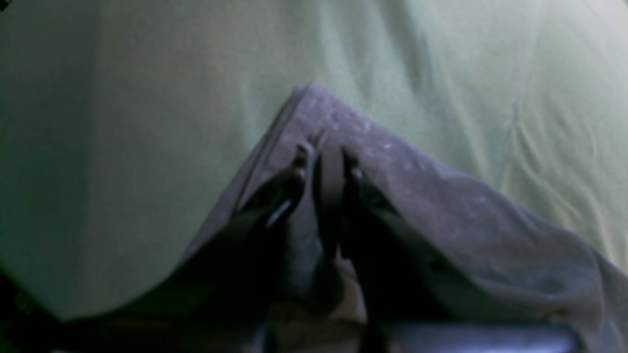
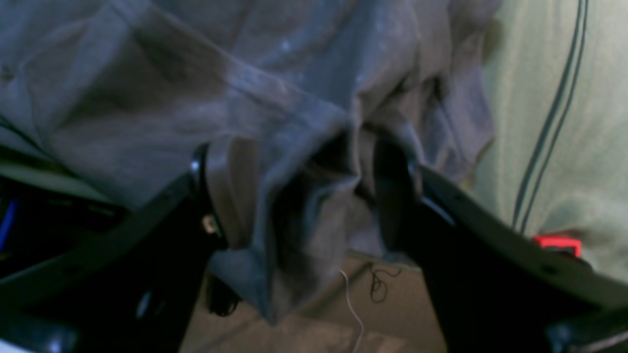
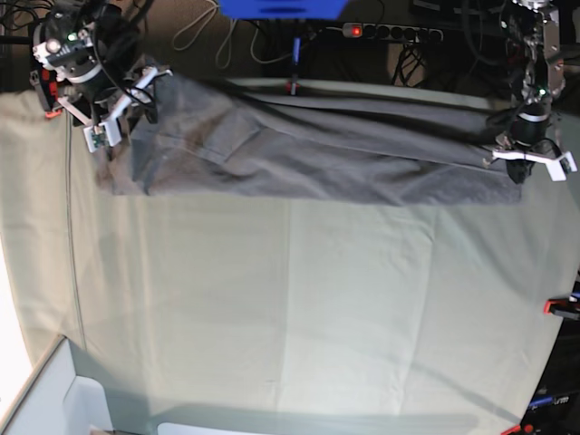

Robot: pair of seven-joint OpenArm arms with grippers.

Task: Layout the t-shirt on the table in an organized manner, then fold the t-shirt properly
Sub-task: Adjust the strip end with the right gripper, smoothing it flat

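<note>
The t-shirt lies stretched in a long band along the worktop's 12 o'clock edge. At 3 o'clock, the left end effector is clenched on its corner. At 9 o'clock, the right end effector stands spread, with bunched fabric between its fingers.

t-shirt far hem hidden, wrist views blurred
</note>
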